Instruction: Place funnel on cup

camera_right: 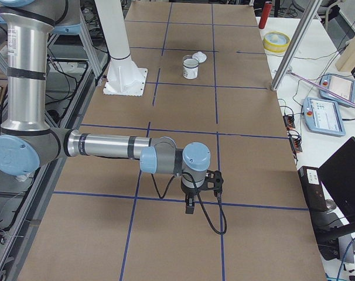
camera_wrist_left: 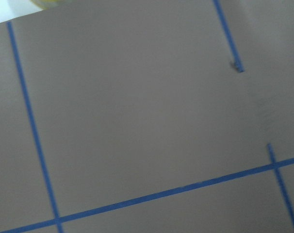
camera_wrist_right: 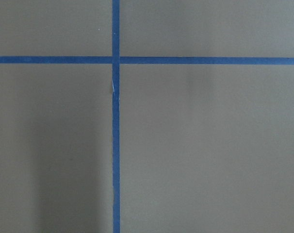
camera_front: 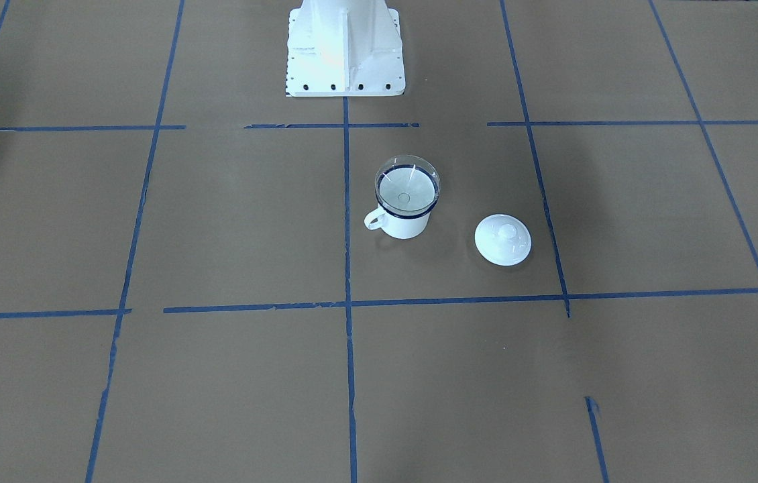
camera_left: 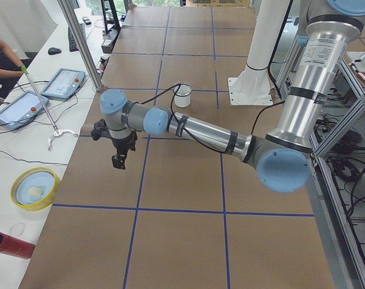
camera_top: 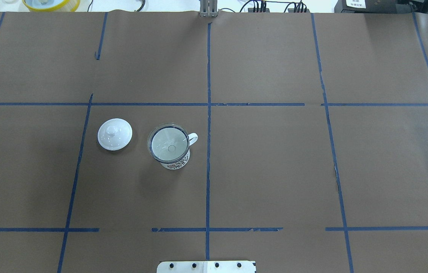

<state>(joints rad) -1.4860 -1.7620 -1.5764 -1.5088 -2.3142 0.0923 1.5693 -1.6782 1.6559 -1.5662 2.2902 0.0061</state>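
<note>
Sitting in the mouth of the white mug (camera_front: 404,225), the clear funnel (camera_front: 407,180) rests upright with its wide rim over the mug's dark blue rim and its spout pointing down inside. The mug stands on the brown paper-covered desk (camera_front: 218,376), and in the overhead view it is just left of the centre line of blue tape (camera_top: 208,170), with its loop handle turned right toward that line. A round white knobbed lid (camera_front: 502,239) lies flat on the desk to the left of the mug in that same view, near it but not touching. Neither arm is close to the mug. In the left side view, the left claw (camera_left: 118,161) hangs pointing down over the desk, well away from the mug, toward the side where the control tablets lie. In the right side view, the right claw (camera_right: 190,208) points down over a tape line, far from the mug. Both claws appear only in these side views, and their fingers are spread wide open. Both wrist cameras show brown paper and tape lines, the left one also a bit of white table and a yellow object in its top left corner.
</note>
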